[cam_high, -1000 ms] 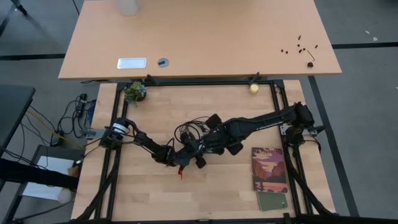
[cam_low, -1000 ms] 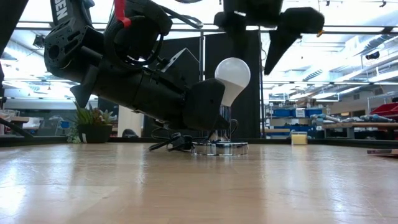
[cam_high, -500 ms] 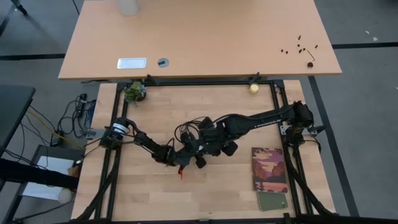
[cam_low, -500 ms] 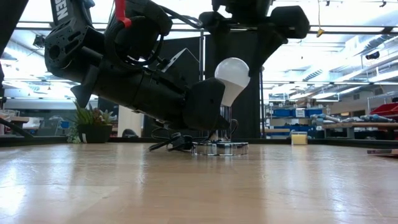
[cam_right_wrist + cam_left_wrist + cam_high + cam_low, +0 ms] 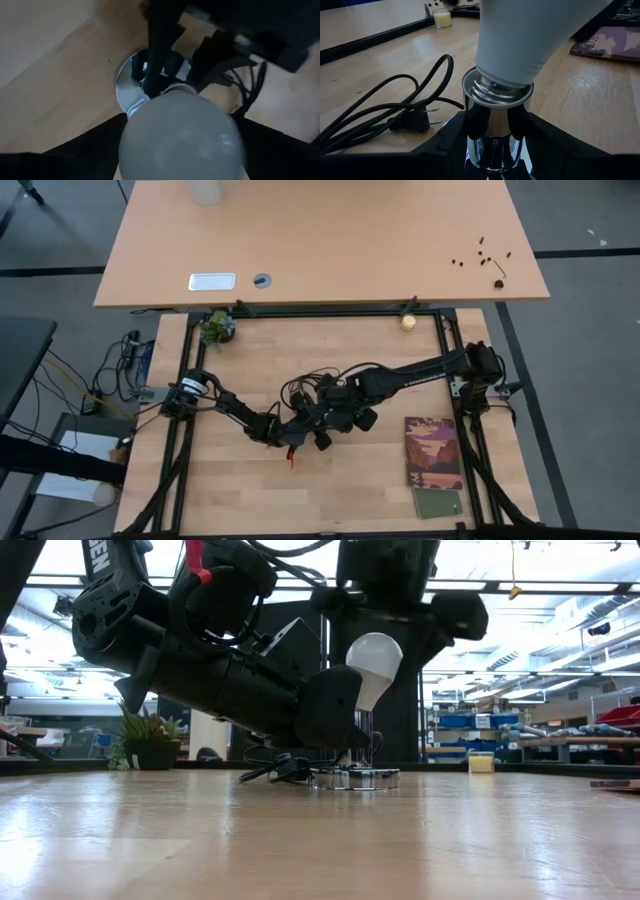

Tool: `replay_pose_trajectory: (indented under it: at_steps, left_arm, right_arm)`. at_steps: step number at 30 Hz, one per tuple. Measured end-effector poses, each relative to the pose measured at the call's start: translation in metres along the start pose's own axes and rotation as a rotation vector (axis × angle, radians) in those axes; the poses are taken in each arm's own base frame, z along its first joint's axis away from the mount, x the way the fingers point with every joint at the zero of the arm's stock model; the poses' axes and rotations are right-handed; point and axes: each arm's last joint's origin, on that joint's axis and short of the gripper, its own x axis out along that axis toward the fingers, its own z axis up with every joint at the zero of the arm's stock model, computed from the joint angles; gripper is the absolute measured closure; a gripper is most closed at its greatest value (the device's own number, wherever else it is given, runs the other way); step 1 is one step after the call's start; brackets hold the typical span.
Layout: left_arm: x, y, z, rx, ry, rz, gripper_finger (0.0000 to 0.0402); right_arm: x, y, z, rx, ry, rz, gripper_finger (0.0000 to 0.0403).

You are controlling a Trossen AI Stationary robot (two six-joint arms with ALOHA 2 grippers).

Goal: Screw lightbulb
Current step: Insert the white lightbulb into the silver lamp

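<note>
At the desk's [image 5: 230,490] back left corner stood a small potted plant [image 5: 216,328]. The left end effector [image 5: 490,131] lay low near the middle of the desk, its fingers [image 5: 476,122] part closed around the metal socket stem [image 5: 489,150], just under the socket's open collar. A black cord [image 5: 380,112] with its plug lay coiled on the wood beside it. The bulb [image 5: 373,665] sat tilted in the top of the socket, its screw base [image 5: 497,90] partly in the collar, above the round silver base disc [image 5: 353,778]. The right end effector [image 5: 182,145] hung directly over the bulb, its fingers [image 5: 85,150] spread wide on either side of the white globe; whether they touched it could not be told. Farther right, a booklet [image 5: 434,452] lay flat near the desk's front right, with a small green card [image 5: 438,503] just in front of it. A small glass with yellowish contents [image 5: 408,322] sat at the back right edge.
</note>
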Motion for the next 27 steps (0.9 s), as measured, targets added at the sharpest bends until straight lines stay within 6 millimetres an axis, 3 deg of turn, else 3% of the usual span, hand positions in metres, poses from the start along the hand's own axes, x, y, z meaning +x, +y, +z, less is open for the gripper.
replay_pose_trajectory:
  at_steps: [8,16,23,27]
  left_arm:
    - [0.000,0.000,0.000,-0.002,-0.002,-0.002,0.0232]
    - [0.000,0.000,0.000,-0.003,-0.002,-0.004,0.0232]
    - [0.000,0.000,0.000,-0.005,-0.003,-0.004,0.0232]
    - [0.000,-0.001,0.001,0.019,-0.006,-0.016,0.0232]
  right_arm:
    - [0.013,-0.003,-0.008,0.042,-0.010,-0.021,0.0065]
    - [0.014,-0.004,-0.009,0.125,-0.025,-0.004,0.0154]
    - [0.010,-0.006,-0.007,0.348,-0.045,0.010,0.0156]
    - [0.005,-0.011,-0.006,0.513,-0.100,0.056,0.0131]
